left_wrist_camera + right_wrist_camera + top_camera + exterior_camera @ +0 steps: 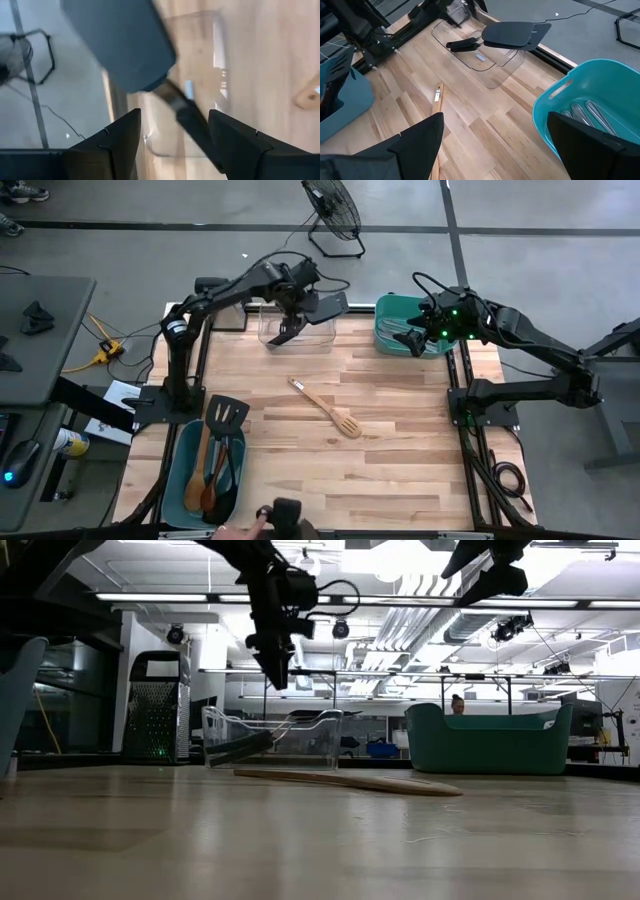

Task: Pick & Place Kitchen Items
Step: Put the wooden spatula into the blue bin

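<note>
A black turner [322,307] lies in the clear bin [268,337] at the table's far edge, handle [464,45] down inside and blade [514,32] resting over the rim. My left gripper [288,328] hangs open just above the bin; in its wrist view the turner's handle [192,122] passes between its fingers, apart from both. A wooden slotted spatula [326,408] lies flat at mid-table. My right gripper [415,340] is open over the near left edge of the green tub [392,308], which holds silvery metal pieces [590,111].
A teal tub [184,470] at the near left corner holds wooden spoons [207,478], and a black slotted turner [227,415] sticks out over its far rim. A person's hand [236,530] shows at the near edge. Bare wood lies around the spatula.
</note>
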